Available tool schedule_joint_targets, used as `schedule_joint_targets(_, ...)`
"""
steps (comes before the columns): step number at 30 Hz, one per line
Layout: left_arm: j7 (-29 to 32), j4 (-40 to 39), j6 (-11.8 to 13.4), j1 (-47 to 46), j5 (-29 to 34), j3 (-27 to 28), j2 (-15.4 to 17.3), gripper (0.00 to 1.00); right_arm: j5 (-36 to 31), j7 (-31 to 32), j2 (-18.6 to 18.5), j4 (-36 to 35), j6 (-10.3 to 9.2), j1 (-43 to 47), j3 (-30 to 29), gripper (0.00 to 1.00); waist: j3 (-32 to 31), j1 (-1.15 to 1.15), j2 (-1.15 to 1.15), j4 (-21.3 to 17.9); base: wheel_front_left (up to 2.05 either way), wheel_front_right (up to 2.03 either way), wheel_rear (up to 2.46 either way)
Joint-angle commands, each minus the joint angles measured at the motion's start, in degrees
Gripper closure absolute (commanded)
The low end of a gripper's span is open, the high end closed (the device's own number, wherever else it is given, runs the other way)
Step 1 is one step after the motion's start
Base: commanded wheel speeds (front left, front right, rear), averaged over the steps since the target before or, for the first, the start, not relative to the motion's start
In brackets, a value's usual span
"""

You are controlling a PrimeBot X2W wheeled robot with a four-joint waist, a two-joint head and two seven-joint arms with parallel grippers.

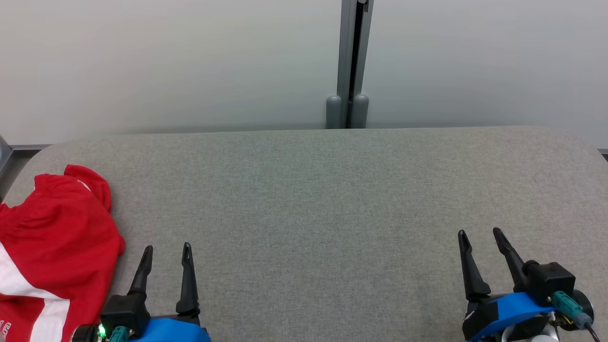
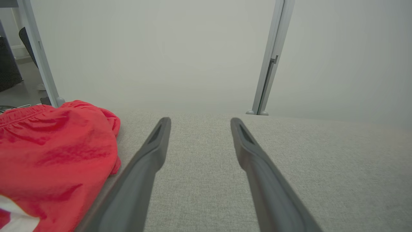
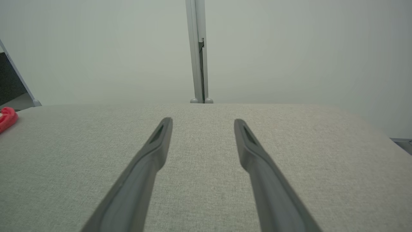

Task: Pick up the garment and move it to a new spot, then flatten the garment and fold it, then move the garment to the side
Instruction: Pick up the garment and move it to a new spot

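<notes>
Left tool agape, red garment beside, partition post behind

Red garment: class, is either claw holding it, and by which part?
Nothing is held: left claw and right claw stand open and empty; the garment lies loose.

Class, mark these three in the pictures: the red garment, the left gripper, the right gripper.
red garment (image 1: 52, 237), head view, on its crumpled red middle.
left gripper (image 1: 167, 247), head view, midway between its open fingertips.
right gripper (image 1: 479, 232), head view, midway between its open fingertips.
</notes>
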Motion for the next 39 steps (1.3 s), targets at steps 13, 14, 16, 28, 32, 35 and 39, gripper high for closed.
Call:
schedule_joint_targets(13, -1.0, 0.1, 0.9, -0.5, 3.2, -1.2, 0.8, 0.00, -1.8, -1.5, -0.5, 0.9, 0.09, -0.1, -0.3, 0.00, 0.0, 0.00, 0.00, 2.6, 0.00, 0.00, 0.00)
schedule_joint_targets(14, -1.0, 0.1, 0.9, -0.5, 2.9, -1.0, 0.8, 0.00, -1.7, -1.5, -0.5, 0.8, 0.09, 0.0, -0.2, 0.00, 0.0, 0.00, 0.00, 3.4, 0.00, 0.00, 0.00)
schedule_joint_targets(16, -0.9, 0.2, 0.9, -0.6, 2.7, -0.9, 1.0, 0.00, -1.9, -1.5, -0.4, 0.7, 0.09, 0.5, -0.5, 0.00, 0.0, 0.00, 0.00, 5.5, 0.00, 0.00, 0.00)
schedule_joint_targets(28, -0.1, 0.0, 1.2, 0.6, 1.4, 0.1, 2.2, 0.00, -1.0, -1.7, -0.4, 1.3, 0.09, 1.1, 0.4, 0.00, -0.8, 0.00, 0.00, 19.3, 0.00, 0.00, 0.00)
schedule_joint_targets(32, 0.3, -1.2, 2.4, 1.9, 2.0, -0.6, 1.7, 0.00, -0.6, -1.8, -0.5, 1.6, 0.09, 1.2, 0.9, 0.00, -1.0, 0.00, 0.00, 23.6, 0.00, 0.00, 0.00)
schedule_joint_targets(35, 0.6, -1.8, 2.9, 2.7, 2.1, -0.9, 1.8, 0.00, -0.3, -1.8, -0.4, 1.8, 0.09, 1.0, 1.4, 0.00, -0.8, 0.00, 0.00, 26.3, 0.00, 0.00, 0.00)
schedule_joint_targets(39, 0.7, -2.8, 3.7, 3.6, 1.7, -0.2, 2.1, 0.00, -0.4, -1.6, -0.5, 1.8, 0.08, 0.0, 2.6, 0.00, -0.1, 0.00, 0.00, 28.2, 0.00, 0.00, 0.00)
